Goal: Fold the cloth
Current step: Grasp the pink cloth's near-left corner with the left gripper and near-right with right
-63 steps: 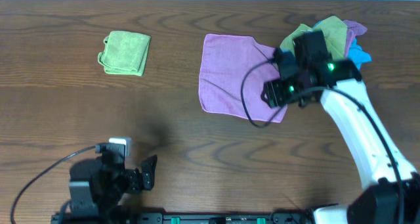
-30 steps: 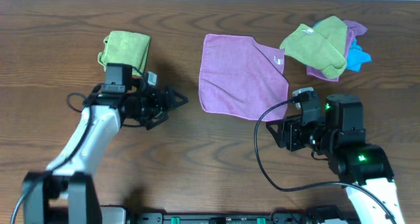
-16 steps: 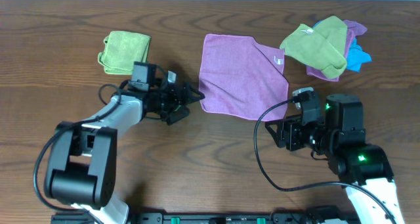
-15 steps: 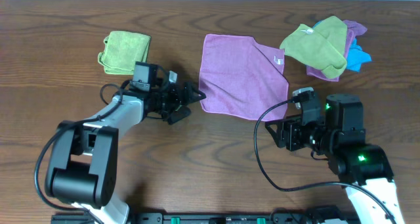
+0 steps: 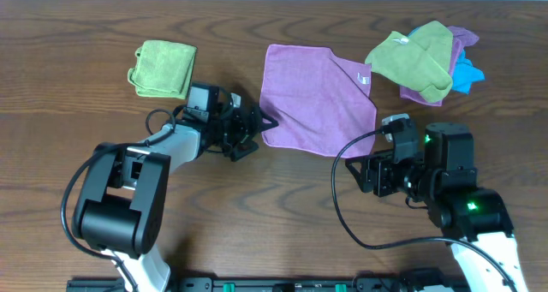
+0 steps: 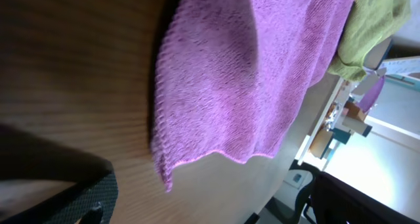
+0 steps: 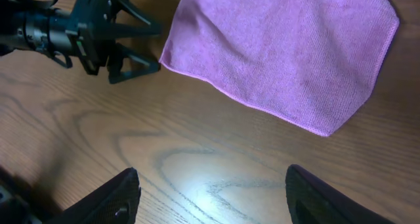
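The lilac cloth [image 5: 315,99] lies spread flat mid-table, its white tag [image 5: 363,80] at the right edge. My left gripper [image 5: 259,134] is open at the cloth's near-left corner. In the left wrist view the cloth [image 6: 249,73] covers the middle of the frame, with bare wood to its left. My right gripper [image 5: 364,174] is open and empty above bare wood, just in front of the cloth's near-right corner. The right wrist view shows the cloth [image 7: 289,53], my left gripper [image 7: 141,46] at its corner, and my right gripper [image 7: 213,198] wide open.
A folded yellow-green cloth [image 5: 163,68] lies at the far left. A bunched pile of green, purple and blue cloths [image 5: 424,61] sits at the far right, beside the lilac cloth. The right arm's black cable [image 5: 338,189] loops over the table.
My left arm has reached rightward from the near-left to the cloth's near-left corner. My right arm pulled back from over the cloth and has since stayed still.
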`<control>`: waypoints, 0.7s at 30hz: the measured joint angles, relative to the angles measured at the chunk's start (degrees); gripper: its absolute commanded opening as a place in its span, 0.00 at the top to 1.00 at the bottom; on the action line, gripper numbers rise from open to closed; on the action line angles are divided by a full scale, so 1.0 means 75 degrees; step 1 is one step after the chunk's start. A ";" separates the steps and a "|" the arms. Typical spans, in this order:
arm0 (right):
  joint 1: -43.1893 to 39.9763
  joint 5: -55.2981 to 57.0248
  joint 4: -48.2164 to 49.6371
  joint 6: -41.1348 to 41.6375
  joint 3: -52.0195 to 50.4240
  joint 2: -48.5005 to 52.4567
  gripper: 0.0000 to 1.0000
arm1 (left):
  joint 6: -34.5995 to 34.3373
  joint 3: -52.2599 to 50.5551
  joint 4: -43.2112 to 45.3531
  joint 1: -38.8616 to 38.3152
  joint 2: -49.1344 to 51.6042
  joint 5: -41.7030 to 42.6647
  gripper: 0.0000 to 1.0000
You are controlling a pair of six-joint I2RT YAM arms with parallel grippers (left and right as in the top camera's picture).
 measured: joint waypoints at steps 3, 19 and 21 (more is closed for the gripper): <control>0.0000 -0.0003 0.0006 0.0000 0.0000 0.0000 0.28 | -0.0181 0.0000 0.0192 -0.0172 0.0009 -0.0195 0.04; 0.0000 -0.0087 0.0003 0.0006 0.0000 0.0000 0.27 | -0.0460 0.0187 0.0376 -0.0813 0.0006 -0.1361 0.05; 0.0000 -0.0108 0.0006 0.0017 0.0000 0.0000 0.27 | -0.0460 0.0210 0.0379 -0.0813 0.0006 -0.1472 0.02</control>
